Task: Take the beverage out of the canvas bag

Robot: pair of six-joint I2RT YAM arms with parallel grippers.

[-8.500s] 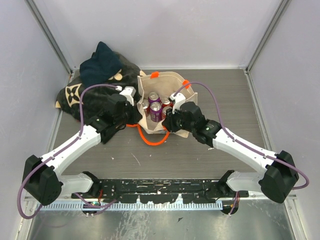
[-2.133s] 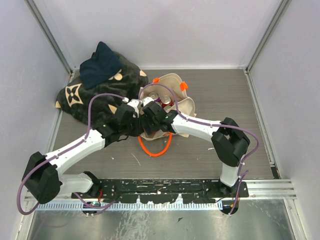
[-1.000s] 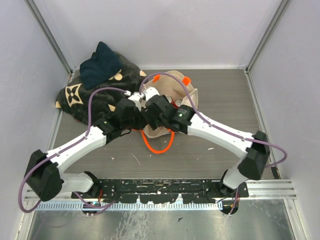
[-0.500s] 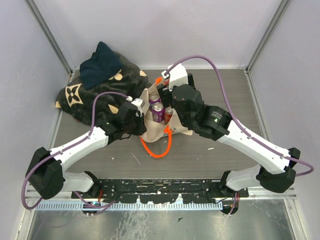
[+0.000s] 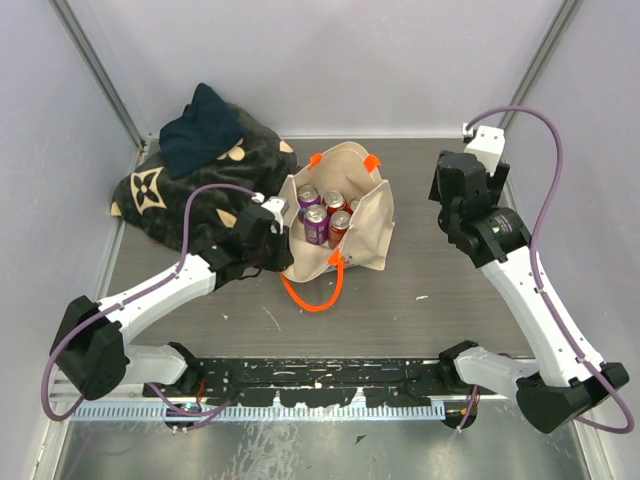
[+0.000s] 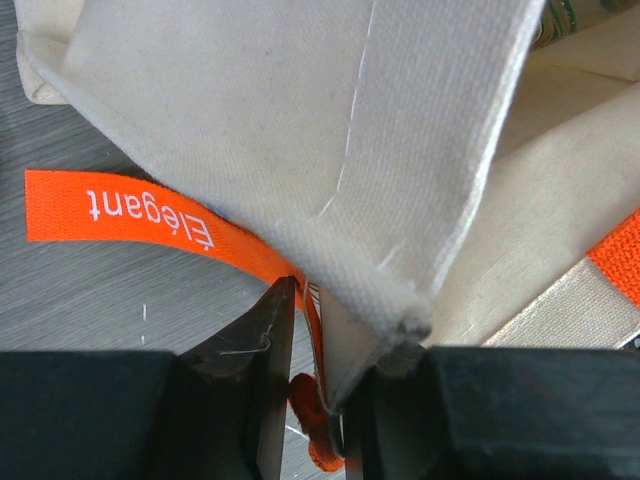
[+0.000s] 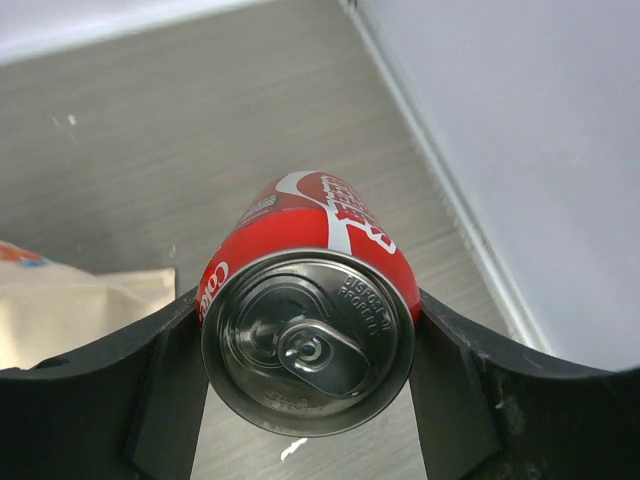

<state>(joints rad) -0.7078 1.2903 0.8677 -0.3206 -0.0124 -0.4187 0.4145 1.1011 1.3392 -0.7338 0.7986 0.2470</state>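
Observation:
The beige canvas bag [image 5: 365, 225] with orange handles stands open at the table's middle, with several cans [image 5: 318, 222] upright inside. My left gripper [image 5: 277, 232] is shut on the bag's left rim; in the left wrist view the canvas edge [image 6: 400, 310] and an orange strap [image 6: 150, 212] sit pinched between my fingers. My right gripper [image 5: 462, 196] is lifted over the table's far right and is shut on a red cola can [image 7: 310, 325], seen top-on between its fingers [image 7: 170, 380]. The can itself is hidden under the gripper in the top view.
A dark floral-patterned blanket [image 5: 165, 195] with a navy cloth [image 5: 200, 128] on it lies at the back left. An orange handle loop [image 5: 318, 290] trails on the table in front of the bag. Walls close in the table on three sides.
My right gripper has lifted out of the bag with the red can and swung to the far right. The bag has settled open again. My left gripper has kept its hold.

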